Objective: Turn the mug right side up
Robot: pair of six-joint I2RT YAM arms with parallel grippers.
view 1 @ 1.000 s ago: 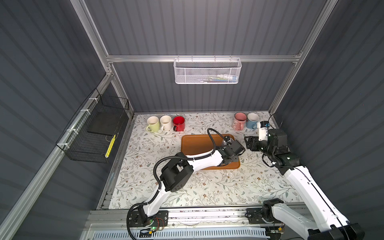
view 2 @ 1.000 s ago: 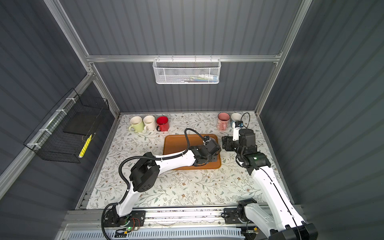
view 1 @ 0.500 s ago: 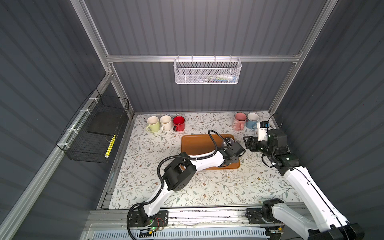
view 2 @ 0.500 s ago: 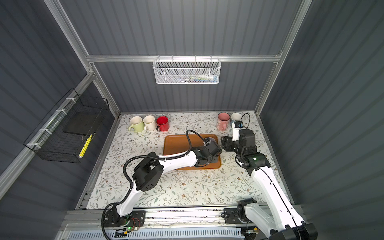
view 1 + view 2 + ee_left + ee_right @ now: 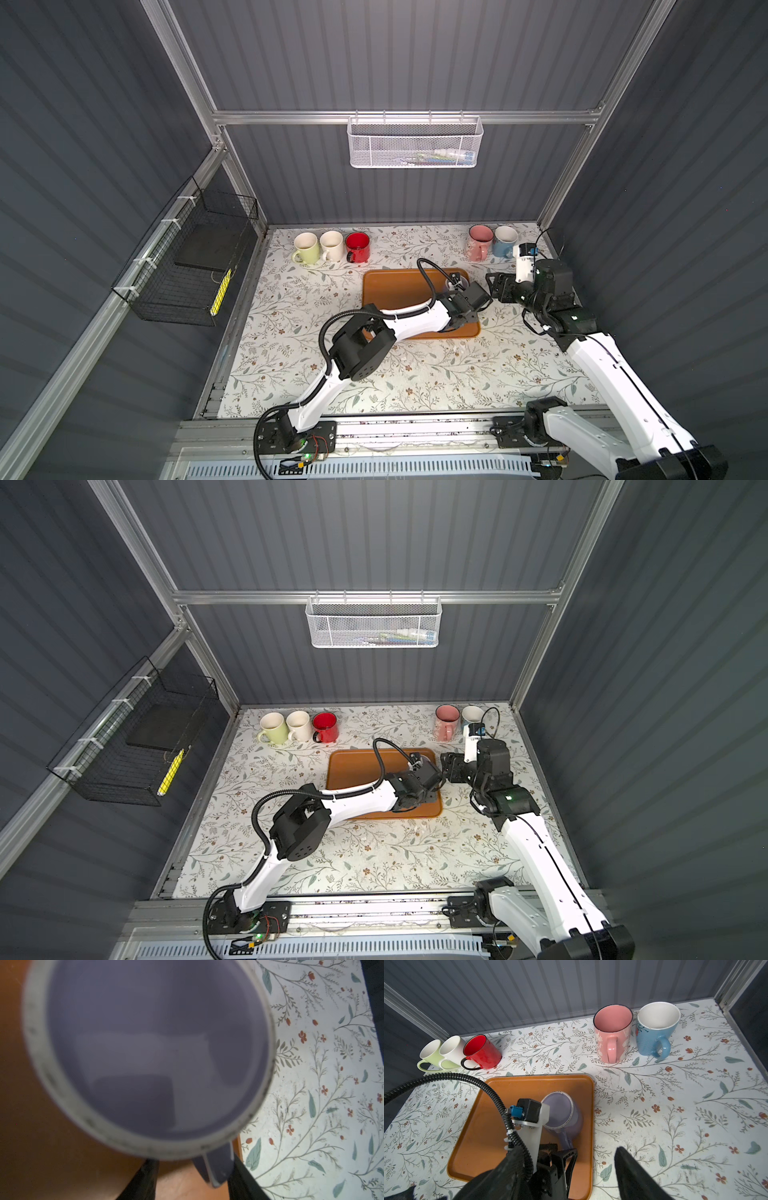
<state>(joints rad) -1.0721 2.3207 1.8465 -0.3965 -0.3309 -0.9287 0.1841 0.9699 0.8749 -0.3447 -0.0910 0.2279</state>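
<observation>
Lavender mug [image 5: 560, 1111] is on the orange tray [image 5: 483, 1126], near the tray's far right corner and well clear of the pink mug [image 5: 612, 1030] and blue mug [image 5: 654, 1028] at the back of the desk [image 5: 664, 1109]. In the left wrist view we look straight at its unglazed foot ring, so the base faces up and towards the left arm. The mouth is hidden on the tray side. We read it as upside down, maybe tipped. We cannot tell whether its rim rests on the tray.

Key relation: the mug sits directly ahead of the left gripper [image 5: 192, 1157], with the handle [image 5: 218, 1167] pointing back into it. The jaws stand partly apart astride the handle. One finger is against the handle and bare tray shows between the handle and the other finger. We cannot tell if that is a real grip or only a straddle.

The right gripper [image 5: 494, 286] hangs just off the tray's right edge, close beside the left wrist. Its jaws are spread and nothing is in them.

The left arm is nearer and already lined up. We judge the next move as closing firmly on the handle, then rolling the wrist about half a turn to bring the mouth up. The risk is the mug swinging on the handle if the hold is loose.
</observation>
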